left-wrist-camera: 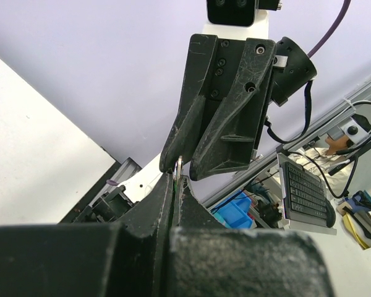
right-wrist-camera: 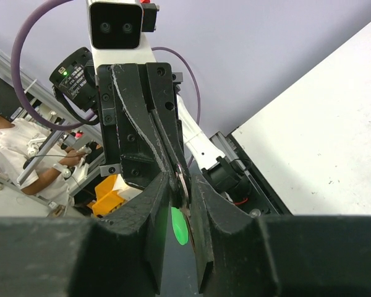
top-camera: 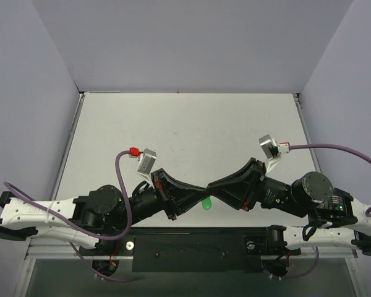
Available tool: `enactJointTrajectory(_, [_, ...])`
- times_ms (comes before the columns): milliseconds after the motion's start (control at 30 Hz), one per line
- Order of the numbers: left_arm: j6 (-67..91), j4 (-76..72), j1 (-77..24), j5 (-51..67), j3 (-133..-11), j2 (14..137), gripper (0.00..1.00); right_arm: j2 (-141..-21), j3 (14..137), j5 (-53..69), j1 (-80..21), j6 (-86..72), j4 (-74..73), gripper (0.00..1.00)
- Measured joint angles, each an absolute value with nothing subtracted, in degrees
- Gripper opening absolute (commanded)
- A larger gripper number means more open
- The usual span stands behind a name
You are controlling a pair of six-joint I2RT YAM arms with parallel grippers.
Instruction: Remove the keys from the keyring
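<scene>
Both grippers meet tip to tip above the table's near edge. My left gripper is shut, with a thin silver edge showing between its fingers. The bright green keyring hangs just under the meeting point. The small silver key stands on edge between the fingers of my right gripper, which are closed in on it with only a narrow gap. How key and keyring join is hidden by the fingers.
The white table stretches away behind the grippers, with lilac walls on three sides. The black mounting rail lies right below the grippers, with an arm base to either side. Purple cables loop off each wrist.
</scene>
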State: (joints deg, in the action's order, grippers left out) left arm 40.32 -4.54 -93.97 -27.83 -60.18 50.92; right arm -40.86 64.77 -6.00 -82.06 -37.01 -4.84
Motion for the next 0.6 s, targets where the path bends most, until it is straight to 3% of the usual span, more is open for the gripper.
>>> enactJointTrajectory(600, [40.29,-5.98,-94.06,-26.79,-60.2,52.75,0.0,-40.16,63.35,-6.76,-82.06,-36.82,-3.57,0.08])
